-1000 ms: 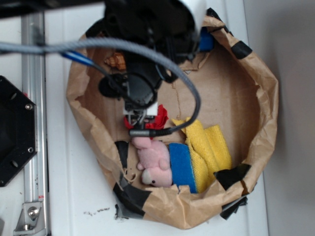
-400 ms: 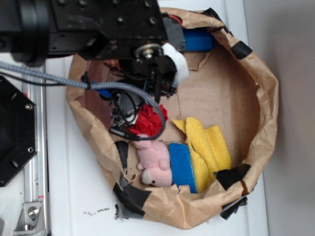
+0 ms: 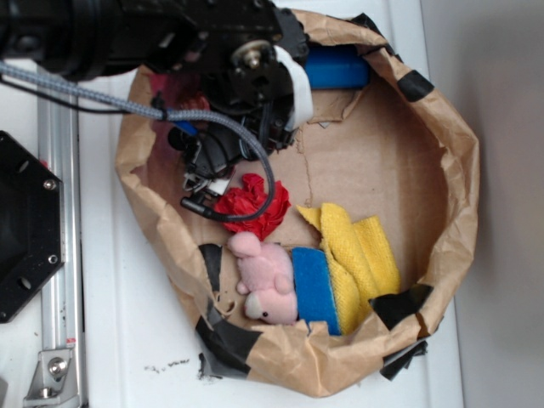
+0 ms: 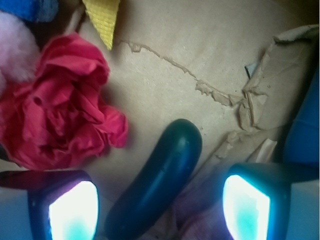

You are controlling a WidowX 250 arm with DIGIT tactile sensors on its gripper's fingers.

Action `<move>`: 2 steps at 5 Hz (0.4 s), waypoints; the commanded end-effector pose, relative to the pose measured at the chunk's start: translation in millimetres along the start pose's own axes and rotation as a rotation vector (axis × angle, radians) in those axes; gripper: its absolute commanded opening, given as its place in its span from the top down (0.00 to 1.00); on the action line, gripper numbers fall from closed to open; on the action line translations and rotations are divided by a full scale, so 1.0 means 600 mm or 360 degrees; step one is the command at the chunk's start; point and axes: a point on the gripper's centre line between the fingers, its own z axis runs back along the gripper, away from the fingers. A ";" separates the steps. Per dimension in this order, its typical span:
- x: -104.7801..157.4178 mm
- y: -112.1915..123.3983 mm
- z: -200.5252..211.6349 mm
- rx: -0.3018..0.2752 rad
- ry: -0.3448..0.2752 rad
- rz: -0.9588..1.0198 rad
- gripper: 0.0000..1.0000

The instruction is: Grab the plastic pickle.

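The fingers (image 4: 75, 207) are standing apart, one pad at each lower corner of the wrist view, and nothing is caught between them. The gripper (image 4: 160, 210) is hanging low over the brown paper floor, and the plastic pickle (image 4: 157, 182) is lying in the gap, running from the bottom edge up and to the right, closer to the left pad than to the right one. It is lying flat on the paper, not yet touched by either pad as far as can be told. The pads are straddling its narrow width, which looks like a deliberate line-up for closing across the short axis, where a smooth, glossy shape is least likely to squirt away.

Just left of the pickle a crumpled red cloth (image 4: 60, 105) is sitting near the left pad, close enough that it could be pinched along with the target. A yellow cloth (image 4: 102, 20) corner is poking in from the top, and a blue object (image 4: 305, 125) is edging the right side.

In the exterior view the arm (image 3: 170, 34) is reaching into the paper bag (image 3: 459, 170), hiding the pickle. A pink plush (image 3: 263, 285), resting against the near wall, is lying well clear of the grasp. The bag is sitting on the white counter (image 3: 127, 340), its rolled rim keeping the toys corralled.
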 end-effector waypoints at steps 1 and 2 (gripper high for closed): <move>0.018 -0.003 -0.023 0.0023 0.0019 -0.0027 0.00; 0.001 0.003 -0.054 -0.0061 0.0076 0.0017 0.00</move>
